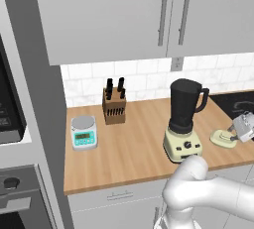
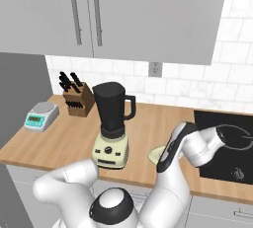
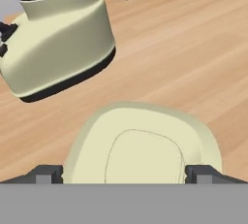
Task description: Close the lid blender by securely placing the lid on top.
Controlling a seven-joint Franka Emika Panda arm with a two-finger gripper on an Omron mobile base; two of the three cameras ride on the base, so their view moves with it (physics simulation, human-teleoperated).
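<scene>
The lid (image 1: pixel 222 138) lies flat on the wooden counter (image 1: pixel 129 143), just to the right of the blender (image 1: pixel 183 121) and near the front edge. The blender stands upright with its dark jar open at the top, and its cream base touches the counter.

The gripper (image 3: pixel 124 173) is low over the lid. In the hand view its 2 fingertips (image 3: pixel 46 174) stand wide apart, 1 at each side of the lid's raised centre, and they do not clamp it.

Far to the left, a knife block (image 1: pixel 113 105) stands against the tiled wall, and a small scale (image 1: pixel 83 131) sits near it. A dark cooktop (image 2: pixel 232 148) lies at the right.
</scene>
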